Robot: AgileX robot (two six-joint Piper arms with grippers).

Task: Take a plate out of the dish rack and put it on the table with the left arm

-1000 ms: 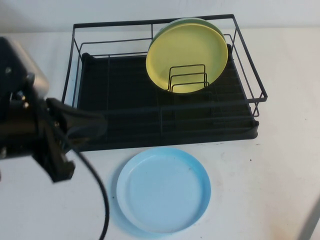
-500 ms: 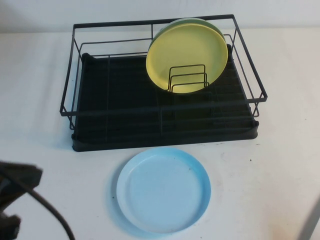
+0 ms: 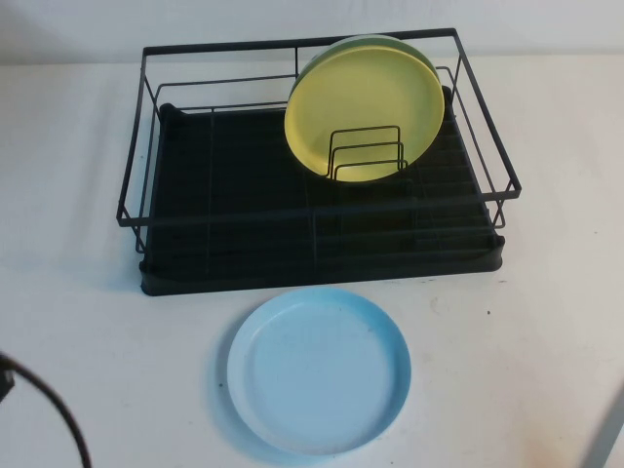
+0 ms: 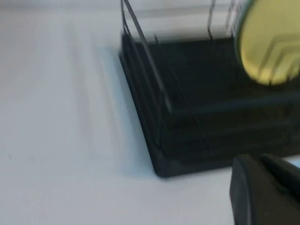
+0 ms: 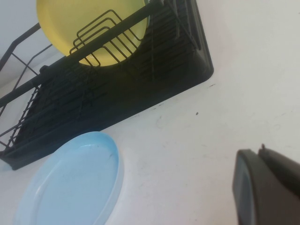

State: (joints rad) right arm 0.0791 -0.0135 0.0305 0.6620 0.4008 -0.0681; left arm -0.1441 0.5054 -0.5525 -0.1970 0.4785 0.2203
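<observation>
The light blue plate [image 3: 319, 370] lies flat on the white table [image 3: 78, 292], just in front of the black dish rack [image 3: 244, 244], touching nothing. It also shows in the right wrist view [image 5: 70, 183]. My left gripper [image 4: 260, 161] is shut and empty, high over the table off the rack's front left corner [image 4: 161, 166]. In the high view only its black cable [image 3: 58, 419] shows, at the bottom left. My right gripper [image 5: 260, 152] is shut and empty over bare table, to the right of the blue plate.
A yellow plate [image 3: 366, 107] stands upright in the rack's wire dividers at the back right, with a green plate [image 3: 390, 40] just behind it. A sliver of the right arm [image 3: 609, 434] shows at the bottom right corner.
My left arm has pulled back toward the bottom left and out of the high view; only its cable still shows. The blue plate and the rack have not moved.
</observation>
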